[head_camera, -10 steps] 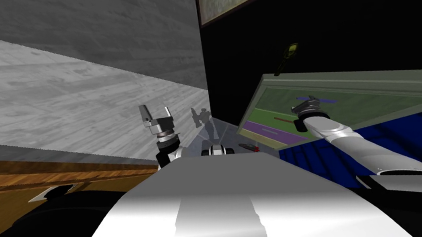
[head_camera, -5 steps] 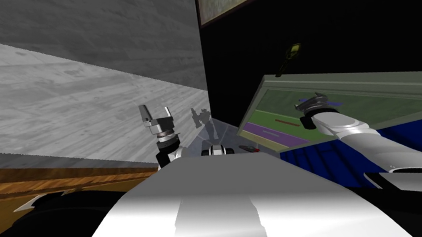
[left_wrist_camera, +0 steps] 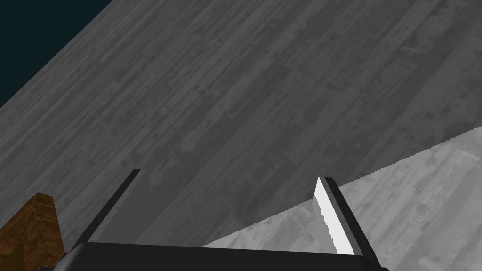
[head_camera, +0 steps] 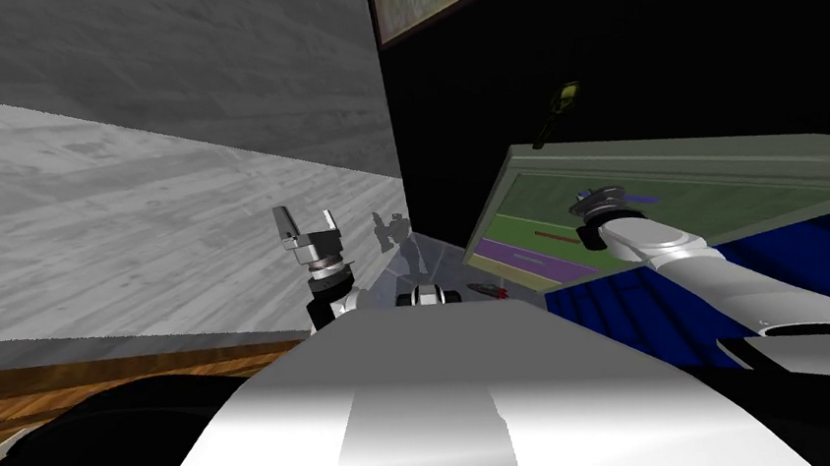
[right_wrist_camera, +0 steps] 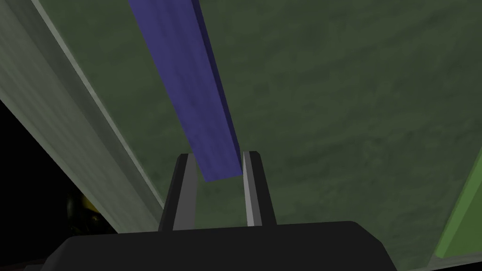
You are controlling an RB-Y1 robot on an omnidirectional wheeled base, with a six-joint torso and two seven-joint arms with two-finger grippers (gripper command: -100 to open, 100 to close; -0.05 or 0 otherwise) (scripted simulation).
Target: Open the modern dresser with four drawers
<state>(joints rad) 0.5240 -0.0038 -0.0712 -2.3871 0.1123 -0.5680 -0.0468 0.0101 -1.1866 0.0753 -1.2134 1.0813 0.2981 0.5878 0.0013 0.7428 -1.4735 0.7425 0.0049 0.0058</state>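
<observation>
A: Where is the dresser?
B: The dresser [head_camera: 681, 158] stands ahead on my right, a grey-green frame with coloured drawer fronts and a black area behind it

A: How will it handle?
B: Heavy and stiff, I'd judge. The frame should stay put while one drawer slides. The top drawer [right_wrist_camera: 339, 122], dark green, ought to come straight out with some drag, so the pull should be square to its front

A: Where do you take hold?
B: By the handle [right_wrist_camera: 183, 70], a flat blue bar standing off that drawer front. It looks rigid and smooth, perhaps slippery, and its middle would be the safest place

A: And the pincer?
B: The right gripper [right_wrist_camera: 219, 157] is clamped on the bar, one finger pressing each side, but at the bar's end, not its middle. A skewed pull could slip it off. The left gripper [left_wrist_camera: 229, 176] is held up by my chest on the left, fingers spread wide, holding nothing
</observation>
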